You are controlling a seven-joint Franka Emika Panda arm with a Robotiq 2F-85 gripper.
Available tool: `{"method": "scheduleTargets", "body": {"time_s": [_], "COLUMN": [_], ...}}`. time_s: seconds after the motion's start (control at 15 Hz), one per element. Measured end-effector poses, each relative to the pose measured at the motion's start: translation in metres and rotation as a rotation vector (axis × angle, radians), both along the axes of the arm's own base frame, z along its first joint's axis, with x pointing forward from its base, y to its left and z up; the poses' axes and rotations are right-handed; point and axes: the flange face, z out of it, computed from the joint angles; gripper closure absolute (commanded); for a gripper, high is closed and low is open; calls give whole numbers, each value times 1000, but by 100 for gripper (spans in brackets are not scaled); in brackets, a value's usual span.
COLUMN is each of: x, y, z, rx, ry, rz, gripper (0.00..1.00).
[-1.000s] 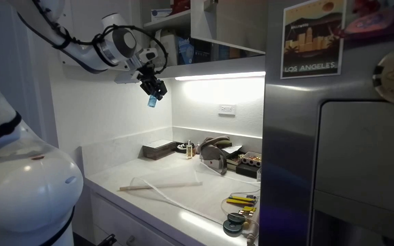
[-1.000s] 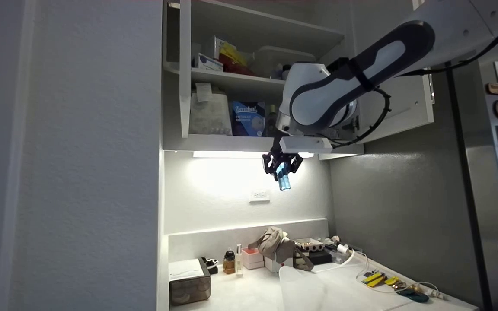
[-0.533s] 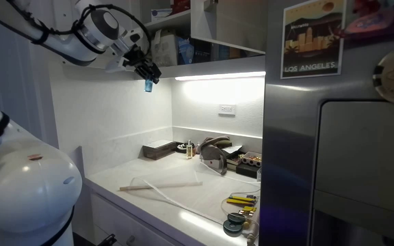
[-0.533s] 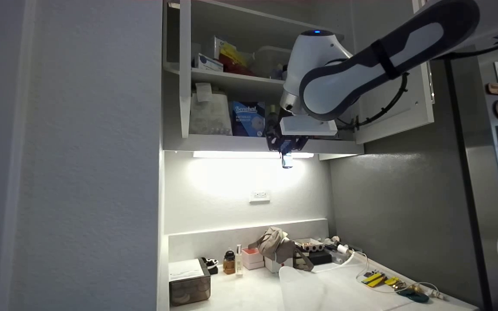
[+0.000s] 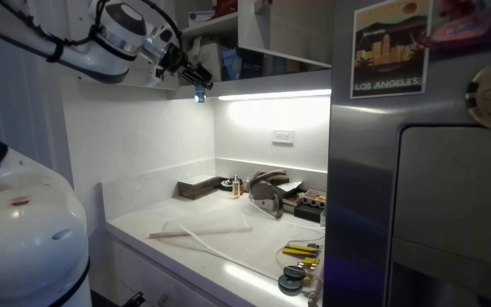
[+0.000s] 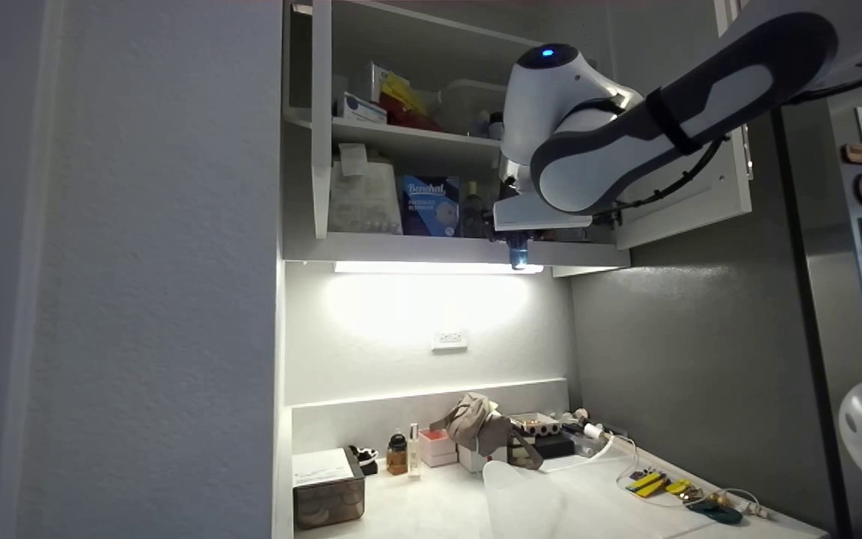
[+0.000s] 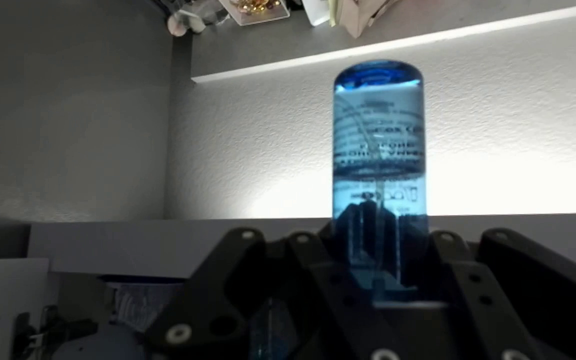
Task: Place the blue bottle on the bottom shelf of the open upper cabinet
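- One blue bottle (image 7: 379,135), small and slim, held in the air by the pincer (image 7: 380,240); its black fingers (image 7: 324,280) are pinching the bottle's upper part from two sides
- Body translucent, light bright blue, glowing where the lit wall (image 7: 493,150) stands behind it
- Base rounded, far deeper blue than the rest, a thin bright line next to it
- Even width along all that shows; cap end lost among the dark pincer parts
- Rows of dark lettering across the side, too blurred to read; small symbols beyond them, nearer the grip
- Darker band around the body about midway along the visible length; thin pale line, tube-like, running lengthwise inside
- Black of the pincer shows through the blue nearest the grip
- Near upright, base down, in both exterior views
- Position: outside the upper cabinet (image 6: 320,172), before the front edge of the bottom shelf (image 6: 401,245), base seen against the light strip (image 6: 431,267) in an exterior view; contact with the edge, cannot tell
- On that shelf: whitish container (image 6: 362,198), blue printed box (image 6: 431,209), dark bottle with yellowish top (image 6: 472,215), side by side
- Desk (image 6: 408,513) well below
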Motion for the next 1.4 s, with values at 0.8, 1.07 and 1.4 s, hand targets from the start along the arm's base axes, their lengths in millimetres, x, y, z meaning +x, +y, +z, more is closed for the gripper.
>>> {"method": "scheduleTargets", "body": {"time_s": [0.8,1.07,1.4], "x": [29,29,31], "y": [-45,-44,-49], "z": [-3,-3,3], "rx": [2,3,5], "ry": [-102,-103,-130], "rz": [-143,-139,-155], "gripper": [91,98,98]}}
